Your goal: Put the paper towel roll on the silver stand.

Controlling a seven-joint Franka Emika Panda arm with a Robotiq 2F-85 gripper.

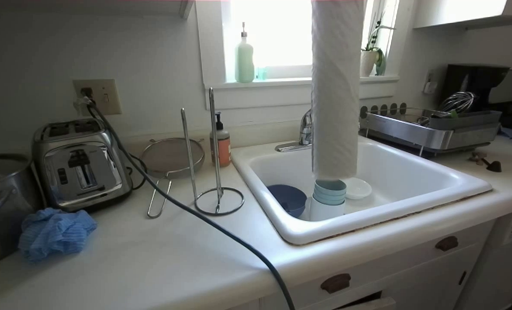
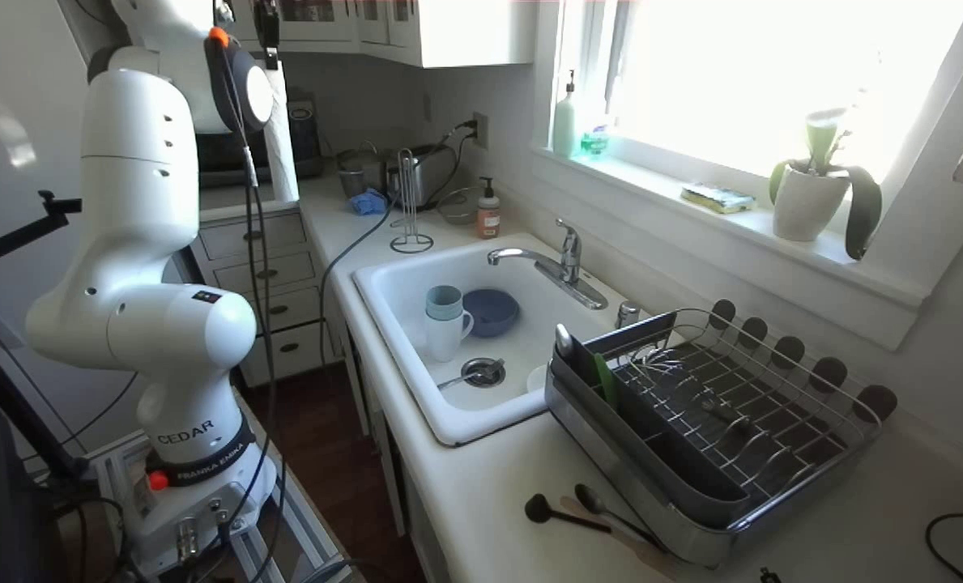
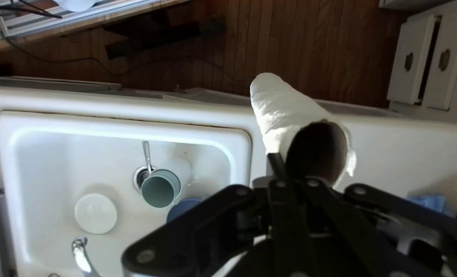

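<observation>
The white paper towel roll (image 1: 335, 94) (image 2: 283, 138) hangs upright in the air, its top cut off by the picture edge. In an exterior view it is partly behind the robot arm. In the wrist view I look into its open dark tube, with its white side (image 3: 286, 104) beyond. My gripper (image 3: 280, 165) is shut on the roll's wall at the top end; one finger shows outside, the other is hidden. The gripper is also in an exterior view (image 2: 269, 36). The silver stand (image 1: 215, 146) stands bare on the counter left of the sink, also here (image 2: 411, 251); it is not visible in the wrist view.
The white sink (image 1: 432, 215) holds cups and bowls. A toaster (image 1: 83, 168), strainer (image 1: 174, 157), orange soap bottle (image 1: 223, 150) and blue cloth (image 1: 57, 232) stand near the stand. A cable (image 1: 230, 234) crosses the counter before it. The faucet (image 2: 570, 251) and dish rack (image 2: 716, 429) lie beyond.
</observation>
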